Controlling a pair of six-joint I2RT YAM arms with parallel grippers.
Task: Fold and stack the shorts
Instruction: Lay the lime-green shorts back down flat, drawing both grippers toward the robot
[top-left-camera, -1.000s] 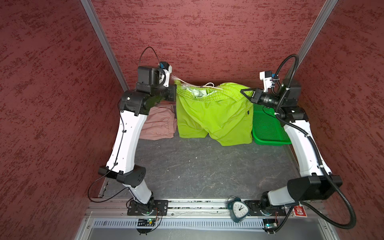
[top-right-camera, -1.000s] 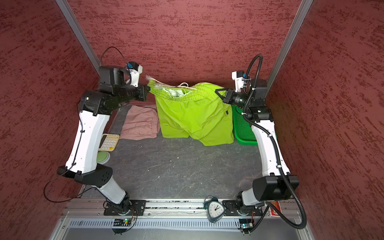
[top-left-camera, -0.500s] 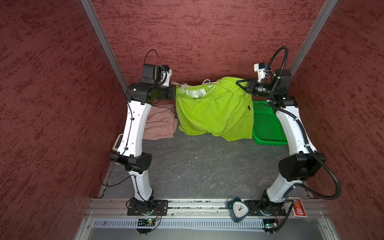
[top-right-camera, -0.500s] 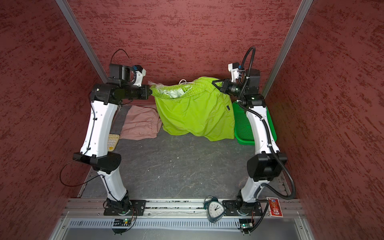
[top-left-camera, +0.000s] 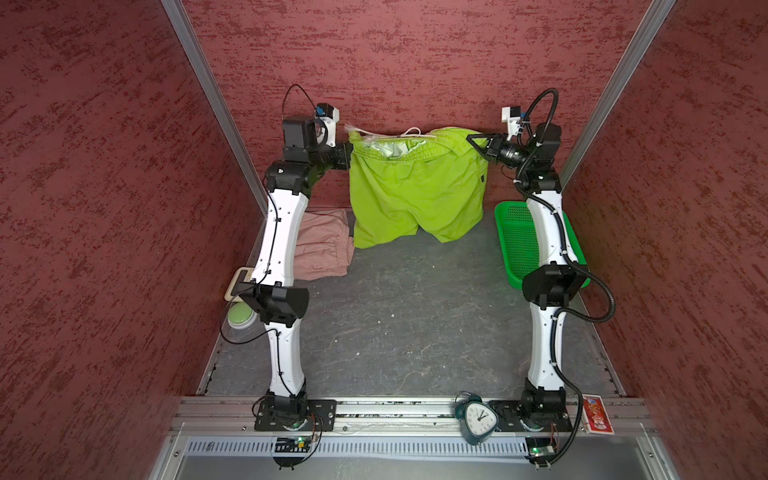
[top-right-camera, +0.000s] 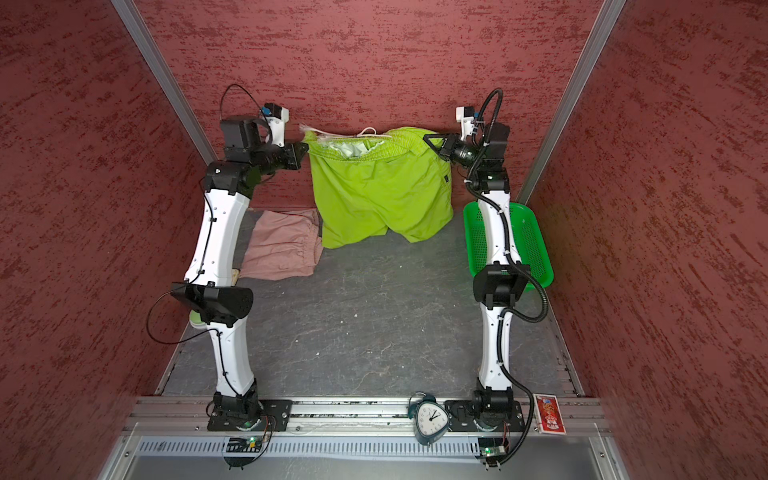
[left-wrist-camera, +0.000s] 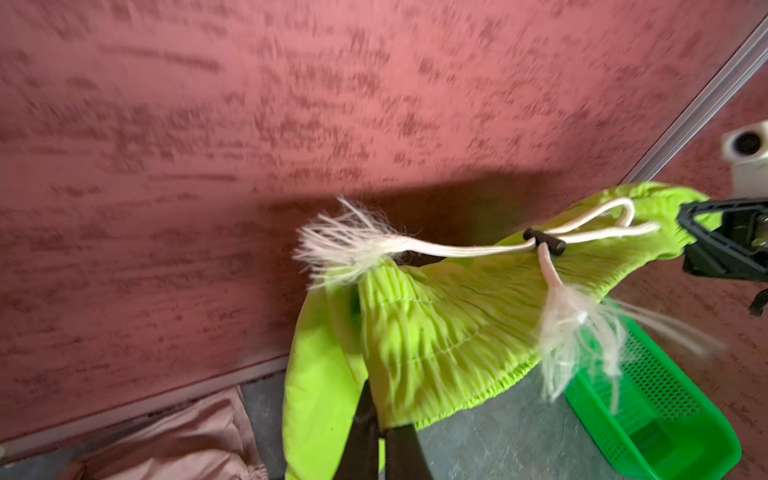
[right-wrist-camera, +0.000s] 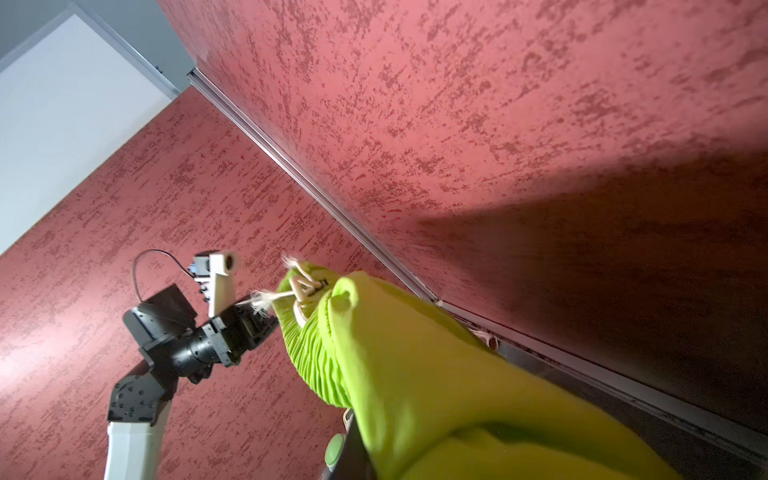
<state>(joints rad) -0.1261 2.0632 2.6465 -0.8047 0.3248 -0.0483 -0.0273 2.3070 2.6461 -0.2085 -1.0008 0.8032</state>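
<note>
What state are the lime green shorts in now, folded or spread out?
Spread out, unfolded: the lime green shorts hang full width by the waistband between the left end effector and right end effector.

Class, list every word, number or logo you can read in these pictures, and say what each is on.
Nothing reads clearly enough to quote.
On the clock: dial numerals, too small to read.
On the red packet: print too blurred.
On the lime shorts: a small black tag, unreadable.
</note>
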